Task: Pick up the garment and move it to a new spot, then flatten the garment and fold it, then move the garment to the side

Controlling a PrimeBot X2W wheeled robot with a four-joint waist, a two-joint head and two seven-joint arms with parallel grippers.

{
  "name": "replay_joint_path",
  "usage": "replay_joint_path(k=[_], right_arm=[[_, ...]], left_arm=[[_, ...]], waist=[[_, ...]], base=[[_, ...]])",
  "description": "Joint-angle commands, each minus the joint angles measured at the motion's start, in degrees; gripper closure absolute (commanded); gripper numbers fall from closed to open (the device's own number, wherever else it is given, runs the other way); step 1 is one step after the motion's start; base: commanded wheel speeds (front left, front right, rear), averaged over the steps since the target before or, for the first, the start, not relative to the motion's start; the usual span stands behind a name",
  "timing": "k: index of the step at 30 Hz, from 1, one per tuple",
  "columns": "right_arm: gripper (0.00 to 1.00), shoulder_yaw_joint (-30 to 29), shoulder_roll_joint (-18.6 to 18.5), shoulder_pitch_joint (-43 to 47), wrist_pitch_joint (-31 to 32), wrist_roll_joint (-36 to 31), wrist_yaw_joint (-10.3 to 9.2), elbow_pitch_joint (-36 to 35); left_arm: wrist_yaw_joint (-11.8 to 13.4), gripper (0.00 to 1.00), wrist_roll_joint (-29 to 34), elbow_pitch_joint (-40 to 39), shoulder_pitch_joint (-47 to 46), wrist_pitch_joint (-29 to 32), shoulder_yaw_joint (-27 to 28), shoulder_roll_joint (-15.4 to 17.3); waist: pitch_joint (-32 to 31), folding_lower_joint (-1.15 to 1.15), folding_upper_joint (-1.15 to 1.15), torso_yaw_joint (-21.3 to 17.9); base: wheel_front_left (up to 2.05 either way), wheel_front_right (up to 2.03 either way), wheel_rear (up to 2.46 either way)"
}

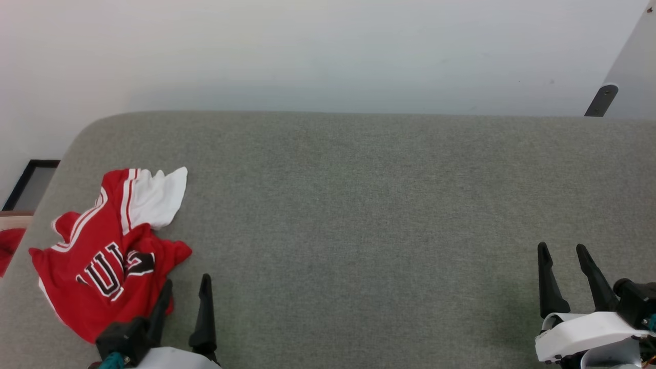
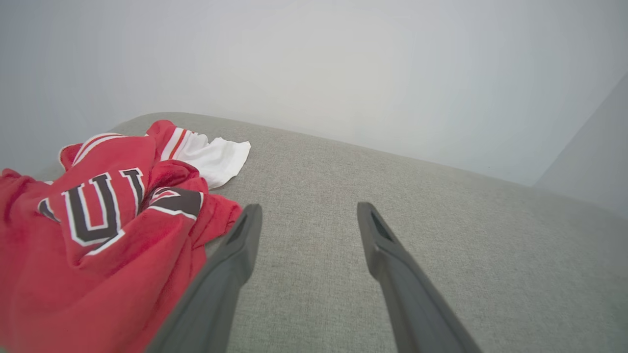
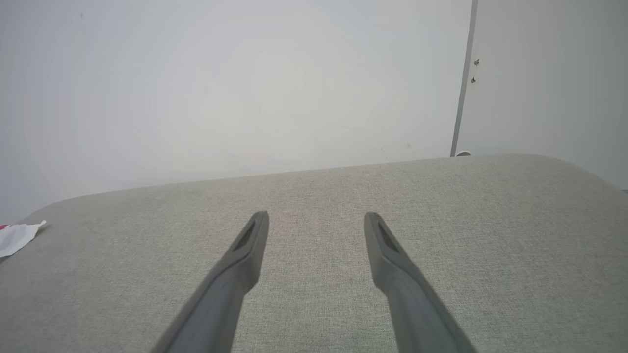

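Note:
The garment (image 1: 105, 251) is a red jersey with a white sleeve, white stripe trim and black white-outlined letters. It lies crumpled at the near left of the grey surface (image 1: 359, 205). My left gripper (image 1: 187, 281) stands open at the garment's lower right edge, its left finger over the red cloth. In the left wrist view the garment (image 2: 98, 230) bunches to the left of the open left gripper (image 2: 309, 211), nothing between its fingers. My right gripper (image 1: 562, 247) is open at the lower right over bare fabric. The right wrist view shows that gripper (image 3: 316, 218) open and the garment's white sleeve tip (image 3: 17, 236) at far left.
A pale wall (image 1: 328, 51) runs behind the surface's far edge. A dark metal bracket (image 1: 600, 100) sits at the back right. Beyond the left edge lie a dark-framed panel (image 1: 31, 182) and a red cloth scrap (image 1: 9, 248). Bare grey fabric spans the middle and right.

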Motion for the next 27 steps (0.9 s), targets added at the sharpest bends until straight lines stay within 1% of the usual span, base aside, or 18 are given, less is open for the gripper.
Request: replay_joint_path(k=[1, 6, 18, 27], right_arm=[[0.00, 0.15, 0.07, -0.32, -0.48, -1.28, 0.04, -0.59], [0.00, -0.23, 0.15, -0.07, -1.16, -3.04, 0.04, -0.53], [0.00, -0.93, 0.39, -0.48, -2.57, -7.25, 0.04, 0.23], [0.00, -1.08, 0.47, 0.17, -3.56, -9.20, 0.05, 0.67]], left_arm=[[0.19, 0.00, 1.34, -0.60, 0.11, -0.40, -0.06, 0.34], [-0.38, 0.00, 3.32, -0.28, -0.22, -1.08, -0.18, 0.13], [0.03, 0.00, 9.57, -0.81, -0.04, -2.50, -0.22, -0.11], [-0.60, 0.00, 12.81, -0.94, 1.00, -3.49, 0.32, -0.46]], waist=[[0.03, 0.00, 0.00, 0.02], [0.26, 0.00, 0.00, 0.16], [0.60, 0.00, 0.00, 0.04], [0.00, 0.00, 0.00, 0.34]], base=[[0.00, 0.00, 0.00], [0.00, 0.00, 0.00], [0.00, 0.00, 0.00], [0.00, 0.00, 0.00]])
